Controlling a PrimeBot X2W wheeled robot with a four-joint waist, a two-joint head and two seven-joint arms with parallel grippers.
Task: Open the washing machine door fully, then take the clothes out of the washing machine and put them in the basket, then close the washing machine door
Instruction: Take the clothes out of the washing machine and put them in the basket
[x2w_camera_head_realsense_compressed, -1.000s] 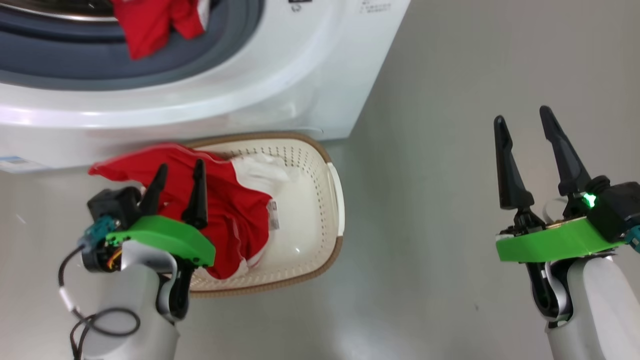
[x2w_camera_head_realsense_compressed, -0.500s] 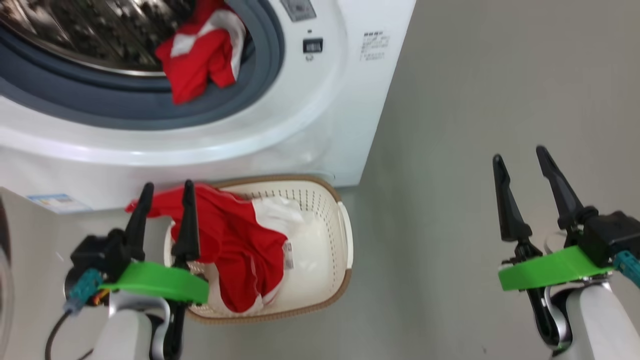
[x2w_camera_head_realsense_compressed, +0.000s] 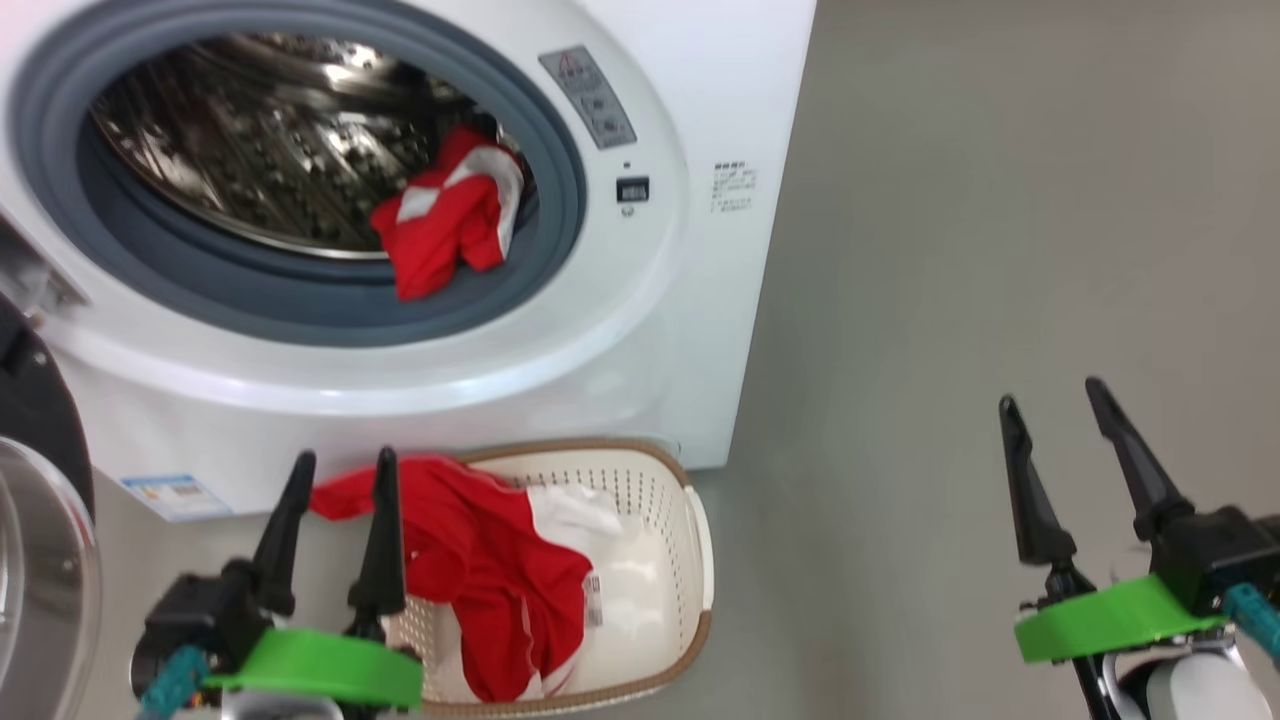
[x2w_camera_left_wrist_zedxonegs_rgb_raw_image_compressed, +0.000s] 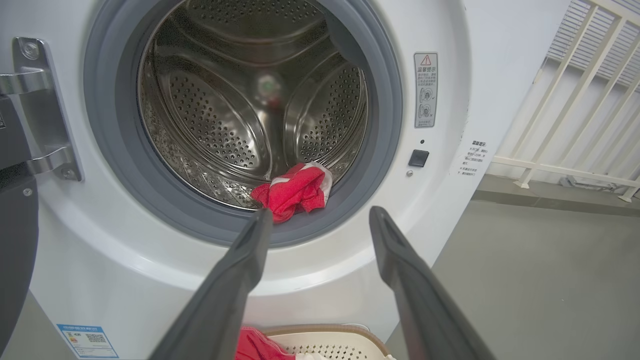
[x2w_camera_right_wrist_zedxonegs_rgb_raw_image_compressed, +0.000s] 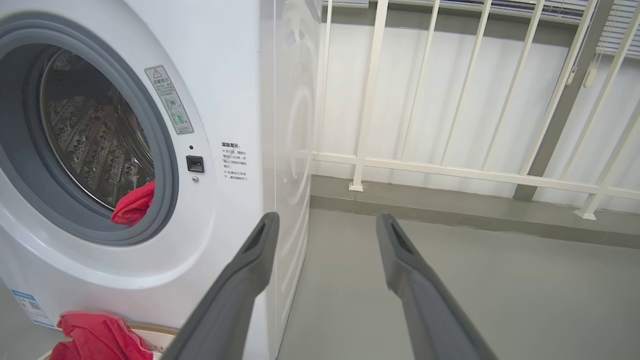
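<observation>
- The left gripper (x2w_camera_head_realsense_compressed: 345, 455) is showing two long, black, pointy fingers (x2w_camera_head_realsense_compressed: 382, 540).
- The right gripper (x2w_camera_head_realsense_compressed: 1051, 392) is looking the same.
- A bright green plate (x2w_camera_head_realsense_compressed: 320, 668) is sitting under each.

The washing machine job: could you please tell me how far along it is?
Done: the washing machine door stands open, and one red garment lies in the basket. In hand: nothing; the left gripper and right gripper are open and empty. Left: the second red garment at the mouth of the washing machine, then closing the door.
</observation>
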